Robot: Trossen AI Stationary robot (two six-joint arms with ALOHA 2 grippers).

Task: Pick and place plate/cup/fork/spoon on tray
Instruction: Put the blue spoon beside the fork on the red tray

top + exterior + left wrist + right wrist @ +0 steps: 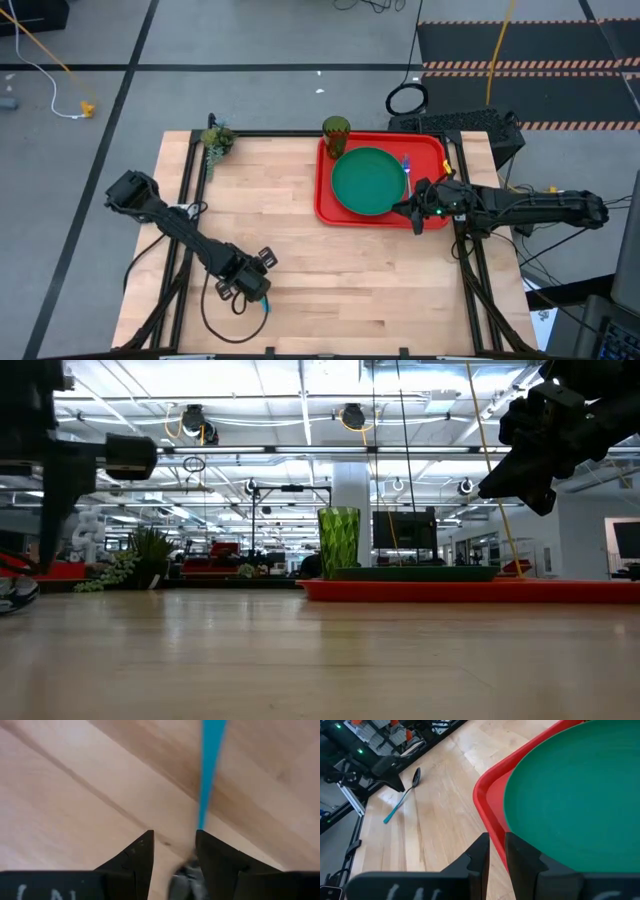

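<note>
The left pincer sits low over the near left part of the desk, fingers parted around the spoon. In the left wrist view the spoon's blue handle runs out from between the two dark fingers across the wood, and a bit of dark metal shows down between them; whether the fingers press on it I cannot tell. The right wrist view, looking across the desk, shows the spoon lying flat on the wood with its dark bowl just at the left pincer's tip and the blue handle pointing away from it. In the high view only the end of the blue handle shows by the pincer.

The right pincer hovers at the near edge of the tray, over its rim beside the plate. Its fingers stand close together with a narrow gap and nothing between them.

The red tray lies on the far right part of the desk. The green plate rests flat in it, filling much of its middle. The fork lies in the tray just to the right of the plate, touching or nearly touching its edge. The cup stands upright in the tray's far left corner, close behind the plate. A small green plant sits at the desk's far left edge, well apart from the tray.
</note>
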